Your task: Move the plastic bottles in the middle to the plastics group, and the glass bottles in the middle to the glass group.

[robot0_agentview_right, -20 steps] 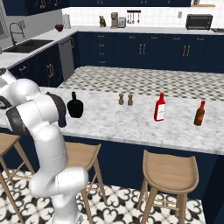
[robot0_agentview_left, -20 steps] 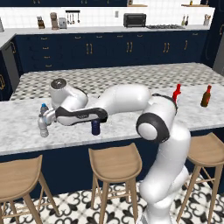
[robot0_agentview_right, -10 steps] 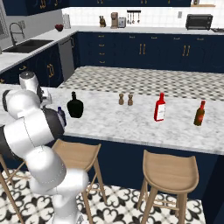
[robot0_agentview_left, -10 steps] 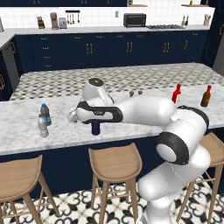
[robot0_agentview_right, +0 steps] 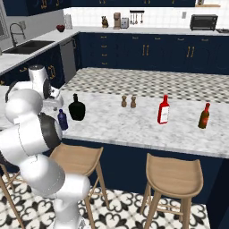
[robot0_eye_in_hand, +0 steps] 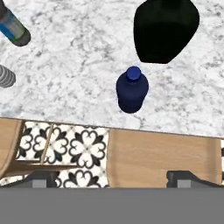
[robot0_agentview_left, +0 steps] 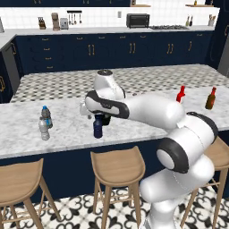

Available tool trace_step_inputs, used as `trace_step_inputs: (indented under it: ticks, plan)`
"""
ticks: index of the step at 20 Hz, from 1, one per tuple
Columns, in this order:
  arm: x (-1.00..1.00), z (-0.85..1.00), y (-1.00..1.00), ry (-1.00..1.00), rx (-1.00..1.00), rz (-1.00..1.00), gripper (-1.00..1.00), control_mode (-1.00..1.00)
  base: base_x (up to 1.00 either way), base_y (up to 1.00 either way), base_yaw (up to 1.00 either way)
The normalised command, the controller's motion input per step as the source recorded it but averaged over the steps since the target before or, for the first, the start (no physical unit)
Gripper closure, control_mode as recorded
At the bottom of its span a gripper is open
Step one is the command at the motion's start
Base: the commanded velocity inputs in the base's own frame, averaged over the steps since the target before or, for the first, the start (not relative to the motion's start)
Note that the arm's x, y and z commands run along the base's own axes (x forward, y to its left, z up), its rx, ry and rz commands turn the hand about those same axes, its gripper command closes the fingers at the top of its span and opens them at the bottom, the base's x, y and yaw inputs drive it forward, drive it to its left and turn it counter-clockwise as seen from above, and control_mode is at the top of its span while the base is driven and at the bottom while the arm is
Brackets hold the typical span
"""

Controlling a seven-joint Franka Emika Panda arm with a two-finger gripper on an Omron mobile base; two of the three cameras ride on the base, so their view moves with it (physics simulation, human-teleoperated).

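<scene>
Hand (robot0_eye_in_hand: 112, 179) hangs over the table's (robot0_eye_in_hand: 78, 70) near edge, looking straight down, fingers spread wide, nothing between them. The two dark tips (robot0_eye_in_hand: 183, 178) stand well apart at the bottom of the hand view.

Navy bottle (robot0_eye_in_hand: 132, 89) stands upright just ahead of the hand, close to the table edge, cap up. Same navy bottle from the left base view (robot0_agentview_left: 98, 126), right under the wrist; from the right (robot0_agentview_right: 62, 120), beside the arm's elbow.

Black bottle (robot0_eye_in_hand: 165, 27) sits just beyond the navy one, off to one side, the two near but apart. Seen squat and round from the right (robot0_agentview_right: 77, 107).

Far off to the other side of the hand: water bottle (robot0_agentview_left: 44, 117) with blue cap, and a clear bottle (robot0_agentview_left: 44, 129) just beside it — so one plastic piece looks already placed. Both show at the hand view's corner, (robot0_eye_in_hand: 13, 27) and (robot0_eye_in_hand: 6, 76).

Red bottle (robot0_agentview_right: 163, 109) and brown bottle (robot0_agentview_right: 204, 116) stand well away on the opposite end. Two shakers (robot0_agentview_right: 128, 101) between.

Judgement: the step in hand is the reach for the navy bottle. Next move calls for shifting the hand forward until the bottle is centred between the fingers, dropping around its body, then closing. Keep clear of the black bottle; the navy one is narrow and could tip if nudged.
</scene>
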Motion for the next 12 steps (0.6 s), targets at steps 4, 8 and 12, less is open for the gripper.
trace_step_inputs:
  ticks: [4, 8, 12]
  plan:
    - [0.07, -0.14, -0.5, -0.07, -0.11, -0.32, -1.0, -1.0, 0.0, 0.0, 0.0]
    - [0.38, -0.22, -0.3, 0.0, -0.03, -0.21, -1.0, -1.0, 0.0, 0.0, 0.0]
    - [0.55, -0.12, -0.05, 0.01, 0.13, -0.07, -1.0, -1.0, 0.0, 0.0, 0.0]
